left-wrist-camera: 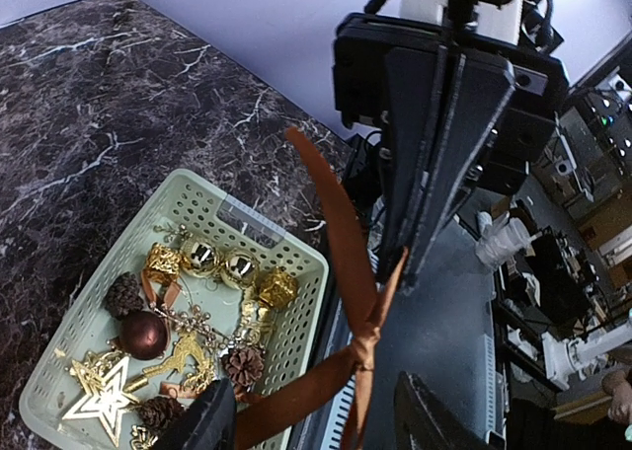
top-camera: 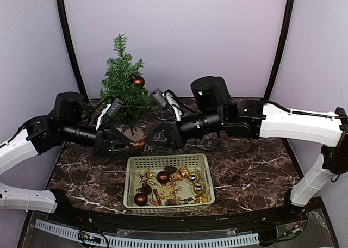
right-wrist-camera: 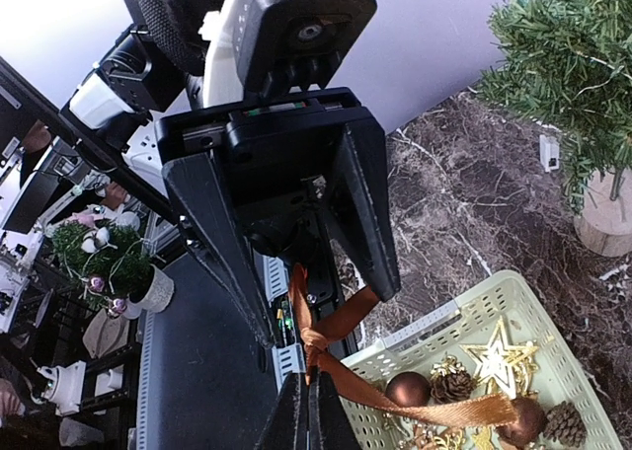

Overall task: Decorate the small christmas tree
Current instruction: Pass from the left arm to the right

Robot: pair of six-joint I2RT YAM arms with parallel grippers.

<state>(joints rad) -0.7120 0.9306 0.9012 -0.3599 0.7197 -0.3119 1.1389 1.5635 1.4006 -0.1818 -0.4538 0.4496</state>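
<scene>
Robot lab, plain-walled test booth [top-camera: 179, 36], marble-look table [top-camera: 247, 166], cluttered equipment benches [left-wrist-camera: 568, 228] beyond

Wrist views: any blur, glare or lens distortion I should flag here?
Left wrist: wide-angle stretch at the edges, ribbon sharp, the left fingers soft and dark, small glints on the gold baubles. Right wrist: tree sharp, the right fingers dark, nearly featureless.

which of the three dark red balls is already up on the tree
The ball hanging high on the right side of the small christmas tree. The other two lie in the basket, one mid-left, one at its near left corner.
</scene>
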